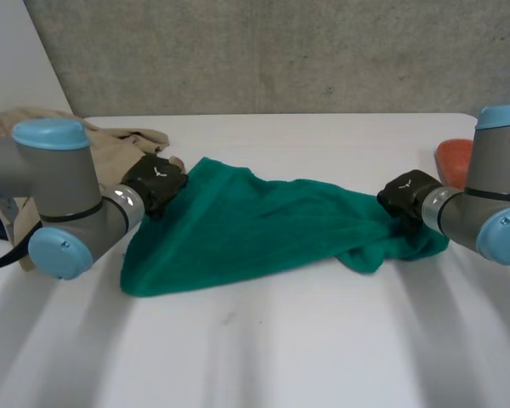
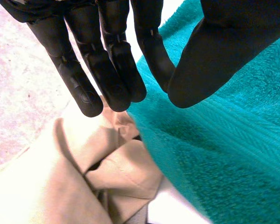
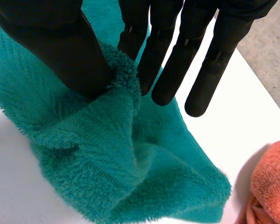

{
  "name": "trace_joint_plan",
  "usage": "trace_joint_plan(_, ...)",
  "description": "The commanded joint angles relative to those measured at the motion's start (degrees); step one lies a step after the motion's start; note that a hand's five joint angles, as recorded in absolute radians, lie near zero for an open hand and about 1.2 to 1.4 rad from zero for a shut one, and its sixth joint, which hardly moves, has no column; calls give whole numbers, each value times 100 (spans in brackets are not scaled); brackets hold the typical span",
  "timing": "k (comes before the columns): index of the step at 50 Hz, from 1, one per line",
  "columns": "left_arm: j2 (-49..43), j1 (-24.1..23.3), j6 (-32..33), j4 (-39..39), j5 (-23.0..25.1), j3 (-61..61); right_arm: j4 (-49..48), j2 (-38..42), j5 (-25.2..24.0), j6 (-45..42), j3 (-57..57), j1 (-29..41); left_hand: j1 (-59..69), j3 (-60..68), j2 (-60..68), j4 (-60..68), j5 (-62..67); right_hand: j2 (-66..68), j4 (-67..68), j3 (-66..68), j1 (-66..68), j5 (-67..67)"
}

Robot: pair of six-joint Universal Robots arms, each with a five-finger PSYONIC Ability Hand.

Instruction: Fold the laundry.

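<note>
A teal-green towel (image 1: 263, 229) stretches across the middle of the white table (image 1: 280, 357) between my two hands, its lower edge drooping onto the tabletop. My left hand (image 1: 157, 185) is at the towel's left corner. In the left wrist view its straight fingers (image 2: 107, 60) and thumb pinch the towel's edge (image 2: 233, 154). My right hand (image 1: 405, 200) is at the towel's right corner. In the right wrist view its thumb (image 3: 51, 42) presses a bunched fold of towel (image 3: 112, 158) against the fingers.
A beige garment (image 1: 119, 144) lies crumpled at the back left, right beside and partly under my left hand (image 2: 60, 177). An orange cloth (image 1: 453, 160) sits at the right edge, just beyond the towel's right end (image 3: 270, 182). A grey wall rises behind the table.
</note>
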Motion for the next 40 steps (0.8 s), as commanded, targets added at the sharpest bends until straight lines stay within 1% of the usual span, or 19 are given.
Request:
trace_joint_plan(1, 147, 53, -18, -102, -4, -166, -178, -8, 37, -27, -164, 47, 1339, 1188, 1158, 1132, 1301, 1257, 1152, 1204, 1559, 1400)
trace_joint_plan(3, 182, 54, -27, -119, 4, -236, -415, 53, 37, -9, -287, 82, 1339, 1188, 1158, 1132, 1301, 1257, 1152, 1204, 1559, 1400)
trace_joint_plan(7, 314, 36, -97, -102, 4, -430, -1390, 325, 159, -18, -639, 188, 1339, 1188, 1158, 1132, 1301, 1257, 1152, 1204, 1559, 1400)
trace_joint_plan(8, 384, 27, -159, -102, -4, -517, -1800, 439, 221, -18, -735, 205, 1339, 1188, 1158, 1132, 1301, 1257, 1152, 1204, 1559, 1400)
trace_joint_plan(11, 498, 10, -264, -84, -13, -649, -2339, 685, 282, -70, -876, 240, 1339, 1188, 1158, 1132, 1301, 1257, 1152, 1204, 1559, 1400)
trace_joint_plan(12, 603, 1, -378, -67, -4, -754, -2541, 825, 326, -184, -955, 258, 1339, 1188, 1158, 1132, 1301, 739, 633, 686, 1040, 881)
trace_joint_plan(13, 656, 1, -449, -66, -13, -799, -2543, 879, 379, -255, -973, 275, 1339, 1188, 1158, 1132, 1301, -1215, -1320, -1268, -913, -1072)
trace_joint_plan(14, 709, -8, -510, -66, -4, -860, -2517, 923, 432, -342, -991, 276, 1257, 1107, 1077, 1051, 1220, -3499, -3605, -3552, -3198, -3357)
trace_joint_plan(15, 762, -8, -589, -58, -4, -913, -2473, 941, 476, -430, -1000, 284, 740, 590, 560, 533, 703, -5737, -5842, -5790, -5435, -5595)
trace_joint_plan(16, 884, -8, -729, -58, -13, -1027, -2412, 932, 537, -579, -1000, 293, -547, -698, -728, -754, -585, -5743, -5848, -5796, -5441, -5600)
trace_joint_plan(20, 1253, 18, -1124, -49, -39, -1352, -2114, 617, 503, -555, -808, 241, -2706, -2857, -2887, -2913, -2744, -5743, -5848, -5796, -5441, -5600)
trace_joint_plan(23, 1474, 27, -1336, -49, -83, -1554, -1850, 222, 397, -221, -535, 197, -3519, -3669, -3699, -3725, -3556, -5743, -5848, -5796, -5441, -5600)
trace_joint_plan(24, 1605, 45, -1441, -58, -127, -1694, -1648, -145, 310, 84, -299, 153, -3720, -3871, -3901, -3927, -3758, -5743, -5848, -5796, -5441, -5600)
trace_joint_plan(27, 1790, 71, -1565, -75, -206, -1941, -1296, -701, 134, 534, 71, 56, -3823, -3974, -4004, -4030, -3861, -5743, -5848, -5796, -5441, -5600)
trace_joint_plan(28, 1904, 80, -1618, -84, -259, -2125, -1016, -1024, -15, 771, 307, -5, -3940, -4091, -4121, -4147, -3978, -5743, -5848, -5796, -5441, -5600)
trace_joint_plan(31, 2063, 54, -1653, -84, -356, -2537, -567, -1361, -218, 1097, 669, -76, -4176, -4326, -4357, -4383, -4213, -5743, -5848, -5796, -5441, -5600)
trace_joint_plan(32, 2081, 45, -1653, -58, -373, -2644, -278, -1536, -323, 1264, 879, -85, -4193, -4344, -4374, -4400, -4231, -5277, -5383, -5330, -4976, -5135)
trace_joint_plan(37, 2081, -25, -1601, 30, -444, -3128, 348, -1713, -517, 1441, 1557, -76, -4244, -4394, -4425, -4451, -4282, -4717, -4822, -4770, -4415, -4574)
trace_joint_plan(40, 1949, -87, -1513, 276, -453, -3251, 402, -1669, -570, 1362, 1909, -32, -4210, -4361, -4391, -4417, -4248, -4314, -4420, -4367, -4013, -4172)
